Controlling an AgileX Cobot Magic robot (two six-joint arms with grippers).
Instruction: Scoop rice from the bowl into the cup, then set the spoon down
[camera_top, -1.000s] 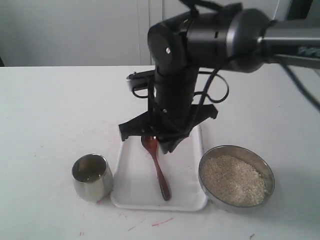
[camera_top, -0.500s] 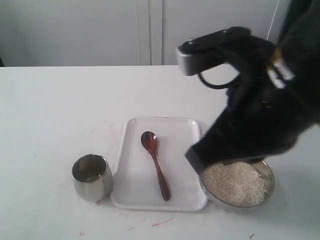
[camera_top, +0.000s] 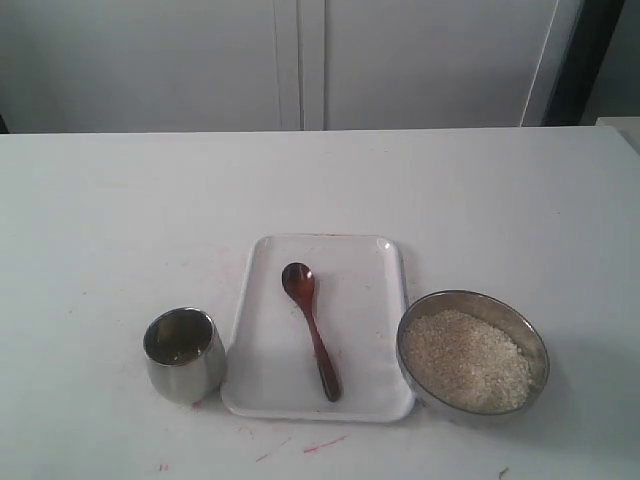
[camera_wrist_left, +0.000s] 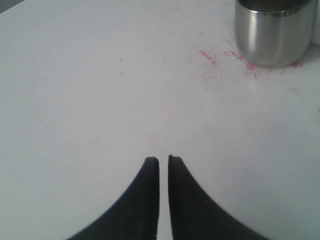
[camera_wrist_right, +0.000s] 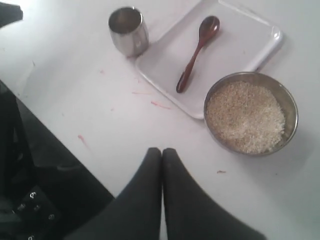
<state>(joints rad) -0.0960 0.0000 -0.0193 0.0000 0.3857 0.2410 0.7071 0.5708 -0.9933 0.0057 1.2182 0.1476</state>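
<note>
The dark wooden spoon (camera_top: 311, 329) (camera_wrist_right: 196, 51) lies flat on the white tray (camera_top: 369, 295), its round end away from the table's front edge. To its right stands the steel bowl (camera_top: 537, 345) (camera_wrist_right: 290, 102) filled with rice (camera_top: 467, 359) (camera_wrist_right: 245, 115). The steel cup (camera_top: 183, 352) (camera_wrist_right: 128, 30) (camera_wrist_left: 274, 31) stands upright left of the tray, a few grains at its bottom. Neither arm shows in the exterior view. My right gripper (camera_wrist_right: 161, 150) hangs shut and empty, high above the table's front edge. My left gripper (camera_wrist_left: 163, 159) is shut with a thin slit, empty, over bare table short of the cup.
Red marks (camera_wrist_left: 216, 59) (camera_top: 318, 443) stain the white table near the cup and in front of the tray. The table's front edge with dark floor below it (camera_wrist_right: 55, 170) shows in the right wrist view. White cabinet doors (camera_top: 300, 60) stand behind the table.
The right arm, which stood over the spoon on the tray a second ago, has risen toward the table's front edge and left the exterior view. Spoon, cup and bowl have not moved.
</note>
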